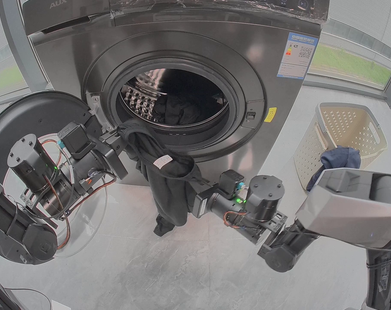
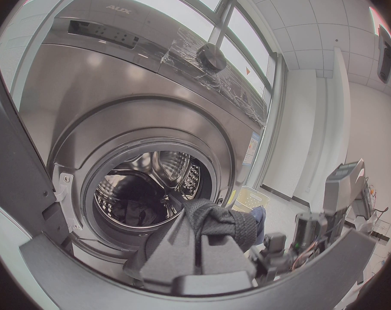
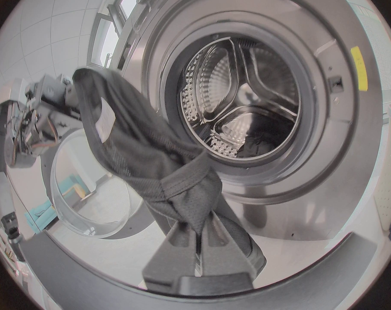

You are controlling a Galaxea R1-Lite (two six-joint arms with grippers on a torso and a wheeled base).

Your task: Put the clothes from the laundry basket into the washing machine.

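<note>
Holding a black knit garment point(image 1: 163, 173), pinched by left gripper point(image 1: 117, 135) and right gripper point(image 3: 199, 233), before the grey steel washing machine point(image 1: 247, 52); next, likely stretching it open.

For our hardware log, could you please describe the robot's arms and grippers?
The left arm and right arm are black, with cylindrical joint housings, exposed orange and black cables and green lights. The right arm's upper part has an angular grey casing. The left gripper and right gripper are dark grey and wedge-shaped.

Laundry basket point(image 1: 359, 130) lower half hidden behind right arm point(image 1: 354, 203); drum clothes point(image 1: 178, 108) indistinct.
</note>
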